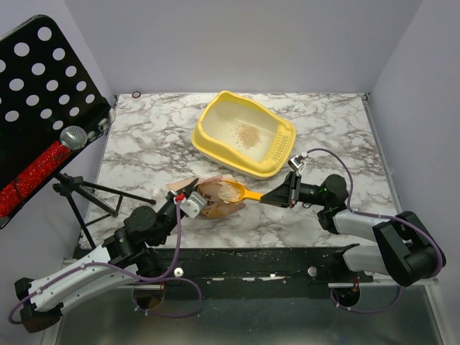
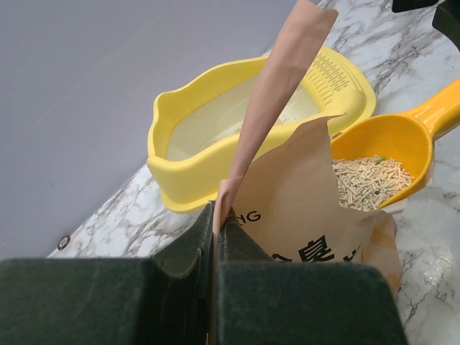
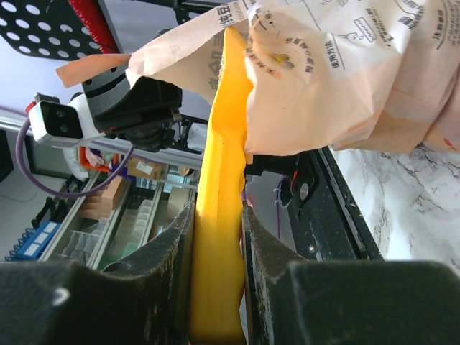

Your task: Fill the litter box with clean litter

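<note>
Litter [image 2: 370, 180] fills the scoop [image 1: 231, 190], whose handle is clamped in the right fingers [image 3: 269, 287]. The litter box [image 1: 203, 123] sits just beyond, nearer that arm. Left fingers [image 2: 187, 251] pinch the bag [image 2: 302, 215] edge.

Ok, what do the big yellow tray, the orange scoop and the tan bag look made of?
The large pale-yellow tray: moulded plastic, smooth with slight sheen and a rounded rim. The yellow-orange scoop: probably plastic too, glossier, its bowl catching light. The tan printed bag: matte paper, judging by creases and folded edges.
</note>
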Robot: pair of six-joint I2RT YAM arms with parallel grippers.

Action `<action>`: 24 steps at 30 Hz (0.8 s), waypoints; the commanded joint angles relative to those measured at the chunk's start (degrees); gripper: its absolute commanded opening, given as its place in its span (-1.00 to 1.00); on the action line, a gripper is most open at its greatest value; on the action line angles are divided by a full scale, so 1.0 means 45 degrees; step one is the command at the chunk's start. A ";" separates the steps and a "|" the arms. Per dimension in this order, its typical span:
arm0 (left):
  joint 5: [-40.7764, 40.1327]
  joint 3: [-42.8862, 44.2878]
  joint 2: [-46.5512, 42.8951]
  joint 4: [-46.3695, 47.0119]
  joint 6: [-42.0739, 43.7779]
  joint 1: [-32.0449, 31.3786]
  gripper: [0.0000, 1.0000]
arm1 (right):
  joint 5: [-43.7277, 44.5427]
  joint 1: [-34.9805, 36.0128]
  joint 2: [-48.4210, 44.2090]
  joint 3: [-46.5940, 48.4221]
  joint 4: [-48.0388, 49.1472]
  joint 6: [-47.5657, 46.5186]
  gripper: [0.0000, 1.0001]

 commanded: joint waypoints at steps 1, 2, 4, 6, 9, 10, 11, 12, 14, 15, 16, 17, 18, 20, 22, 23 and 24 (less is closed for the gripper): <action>0.0807 0.0262 -0.0451 0.2542 -0.0040 -0.0014 -0.95 | 0.0277 -0.0117 -0.0428 -0.0283 -0.0499 -0.0276 -0.99; 0.0807 0.0281 -0.0432 0.2522 -0.0040 -0.0014 -0.94 | 0.0336 -0.0156 -0.0525 -0.0244 -0.0752 -0.0335 -0.99; 0.0827 0.0281 -0.0471 0.2542 -0.0020 -0.0014 -0.94 | 0.0356 -0.0195 -0.0720 -0.0166 -0.1182 -0.0355 -0.99; 0.0846 0.0281 -0.0451 0.2503 -0.0001 -0.0014 -0.95 | 0.0433 -0.0253 -0.1071 -0.0068 -0.1806 -0.0413 -0.99; 0.0827 0.0300 -0.0471 0.2483 0.0039 -0.0014 -0.94 | 0.0551 -0.0292 -0.1871 0.0087 -0.3073 -0.0686 -0.99; 0.0827 0.0300 -0.0490 0.2483 0.0019 -0.0014 -0.95 | 0.0629 -0.0293 -0.2183 0.0146 -0.3427 -0.0784 -0.99; 0.0827 0.0300 -0.0490 0.2464 0.0038 -0.0014 -0.94 | 0.0687 -0.0293 -0.2457 0.0224 -0.3933 -0.0881 -0.99; 0.0846 0.0281 -0.0471 0.2464 0.0039 -0.0014 -0.94 | 0.0804 -0.0312 -0.2789 0.0321 -0.4422 -0.0979 -0.99; 0.0904 0.0281 -0.0413 0.2464 0.0039 -0.0034 -0.94 | 0.0980 -0.0312 -0.3452 0.0614 -0.5767 -0.1446 -0.99; 0.0905 0.0300 -0.0393 0.2444 0.0039 -0.0034 -0.94 | 0.1155 -0.0312 -0.3746 0.0789 -0.6470 -0.1681 -0.99; 0.0963 0.0320 -0.0296 0.2444 0.0019 -0.0034 -0.95 | 0.1311 -0.0312 -0.4000 0.0946 -0.7135 -0.1954 -0.99; 0.1021 0.0339 -0.0256 0.2463 -0.0020 -0.0015 -0.94 | 0.1410 -0.0312 -0.4235 0.1141 -0.7799 -0.2169 -0.99; 0.1041 0.0359 -0.0159 0.2444 -0.0039 -0.0034 -0.95 | 0.1507 -0.0312 -0.4431 0.1297 -0.8308 -0.2365 -0.99; 0.1139 0.0378 -0.0042 0.2405 -0.0098 -0.0034 -0.95 | 0.1547 -0.0331 -0.4705 0.1533 -0.8878 -0.2542 -0.99; 0.1197 0.0398 0.0017 0.2424 -0.0156 -0.0034 -0.95 | 0.1606 -0.0370 -0.4900 0.1553 -0.9171 -0.2562 -0.99; 0.1217 0.0379 0.0037 0.2425 -0.0176 -0.0034 -0.95 | 0.1645 -0.0390 -0.5017 0.1553 -0.9366 -0.2581 -0.99; 0.1237 0.0379 0.0018 0.2444 -0.0196 -0.0015 -0.95 | 0.1703 -0.0410 -0.5134 0.1514 -0.9523 -0.2601 -0.99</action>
